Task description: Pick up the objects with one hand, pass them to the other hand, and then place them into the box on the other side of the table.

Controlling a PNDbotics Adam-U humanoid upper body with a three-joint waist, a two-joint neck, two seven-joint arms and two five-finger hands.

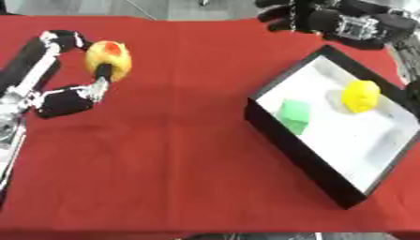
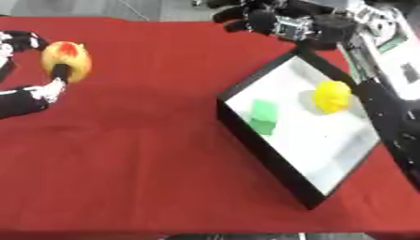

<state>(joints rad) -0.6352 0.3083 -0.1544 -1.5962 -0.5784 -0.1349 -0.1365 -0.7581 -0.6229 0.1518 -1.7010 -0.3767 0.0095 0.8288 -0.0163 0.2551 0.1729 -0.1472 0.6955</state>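
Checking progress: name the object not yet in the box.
The yellow-and-red fruit, held in the left hand over the red cloth; the yellow and green pieces lie inside the box.

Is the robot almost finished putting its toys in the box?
Partly. A green block and a yellow toy already lie in the box. The left robot hand is curled round a yellow-and-red fruit. It hasn't yet been passed to the right robot hand, by the table's far edge.

A flat red cloth-covered table (image 1: 172, 154) fills nearly the whole frame, edge to edge, evenly lit with soft shadows. Along the top of the frame a strip of grey floor (image 1: 189, 8) shows beyond the far edge. At the bottom edge, a thin dark gap below the cloth.
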